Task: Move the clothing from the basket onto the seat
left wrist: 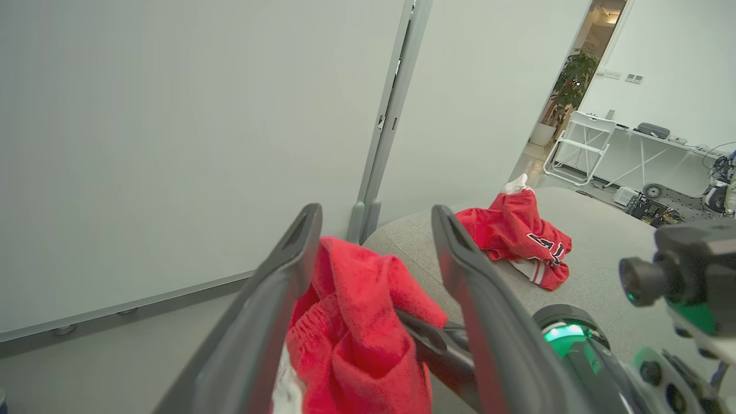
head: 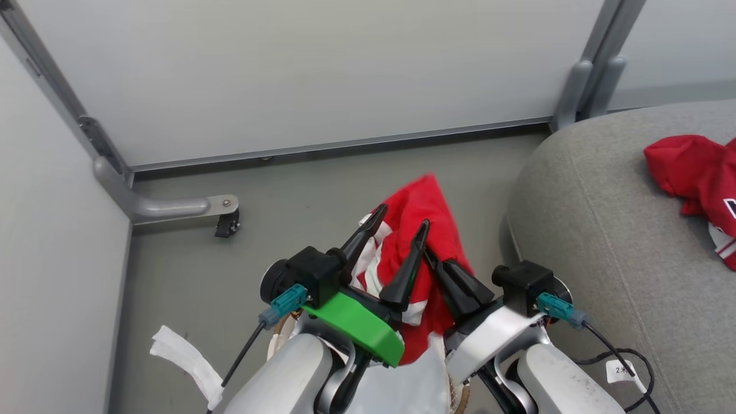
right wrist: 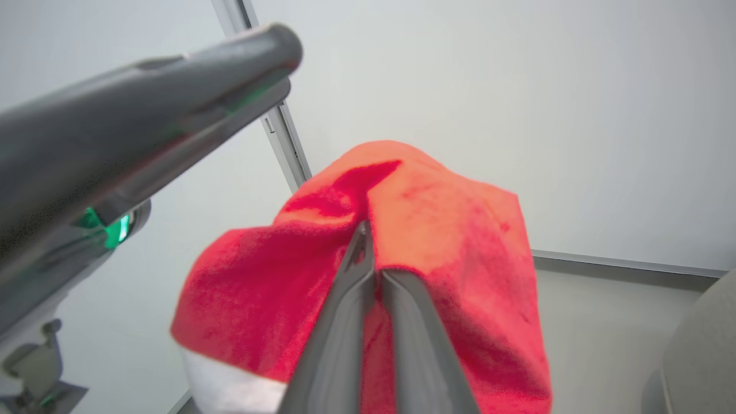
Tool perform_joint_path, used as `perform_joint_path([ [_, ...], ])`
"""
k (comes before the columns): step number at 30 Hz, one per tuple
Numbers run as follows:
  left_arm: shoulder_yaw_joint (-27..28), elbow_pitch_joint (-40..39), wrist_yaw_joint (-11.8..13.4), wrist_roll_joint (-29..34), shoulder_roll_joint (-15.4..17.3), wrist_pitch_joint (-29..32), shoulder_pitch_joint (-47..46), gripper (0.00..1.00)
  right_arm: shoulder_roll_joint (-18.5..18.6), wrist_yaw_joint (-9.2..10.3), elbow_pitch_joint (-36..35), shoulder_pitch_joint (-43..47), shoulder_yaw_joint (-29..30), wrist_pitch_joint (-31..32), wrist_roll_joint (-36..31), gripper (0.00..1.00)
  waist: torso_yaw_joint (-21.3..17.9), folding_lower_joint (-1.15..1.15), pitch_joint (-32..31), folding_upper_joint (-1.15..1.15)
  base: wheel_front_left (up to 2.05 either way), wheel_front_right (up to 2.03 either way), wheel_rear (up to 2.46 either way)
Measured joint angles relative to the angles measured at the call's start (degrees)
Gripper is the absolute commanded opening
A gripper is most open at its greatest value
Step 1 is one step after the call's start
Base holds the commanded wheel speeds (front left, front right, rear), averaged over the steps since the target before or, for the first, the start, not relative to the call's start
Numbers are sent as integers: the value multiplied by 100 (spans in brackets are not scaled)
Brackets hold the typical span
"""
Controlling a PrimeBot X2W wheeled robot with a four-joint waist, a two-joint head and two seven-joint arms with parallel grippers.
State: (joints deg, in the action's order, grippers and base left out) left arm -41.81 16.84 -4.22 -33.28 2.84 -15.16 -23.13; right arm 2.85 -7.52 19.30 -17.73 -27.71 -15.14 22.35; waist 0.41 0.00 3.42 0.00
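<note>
While my right gripper (right wrist: pixel 371 247) is pinched tight on the bright red, white-trimmed sports garment (head: pixel 422 201), my left gripper (left wrist: pixel 375 214) stands wide, one finger either side of that cloth, not clamping. Best bet: carry on the right arm alone, lift so the hanging hem clears the cushion edge, swing right, drop well inboard on the big grey woven couch seat (head: pixel 604 241). One red lettered jersey (head: pixel 690 167) lies there. The white basket with brown woven rim (head: pixel 278 340) sits under my forearms, contents hidden.

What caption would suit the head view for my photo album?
Right gripper pinches a red garment, open left gripper straddling it, beside the grey seat.
</note>
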Motion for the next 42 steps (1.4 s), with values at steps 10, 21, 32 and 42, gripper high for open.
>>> perform_joint_path([
  [10, 499, 259, -115, 357, -1, 0, 192, 100, -4, 0, -460, 359, 200, 1, -129, 0, -1031, 0, 30, 0, 0, 0, 0],
  [21, 990, 331, -230, 719, -4, 0, 386, 100, -1, 0, -872, 629, 556, 1, -181, 0, -2385, 0, 97, 0, 0, 0, 0],
  [32, 854, 412, -289, 738, -10, 0, 277, 100, 111, 0, -1468, 727, 1187, 1, -687, 0, -3104, 0, 320, 0, 0, 0, 0],
  [42, 917, 537, -307, 1037, -10, 0, 108, 100, 1457, -1, -1926, -1273, 1508, 1, -968, 0, -3189, 0, 837, 0, 0, 0, 0],
])
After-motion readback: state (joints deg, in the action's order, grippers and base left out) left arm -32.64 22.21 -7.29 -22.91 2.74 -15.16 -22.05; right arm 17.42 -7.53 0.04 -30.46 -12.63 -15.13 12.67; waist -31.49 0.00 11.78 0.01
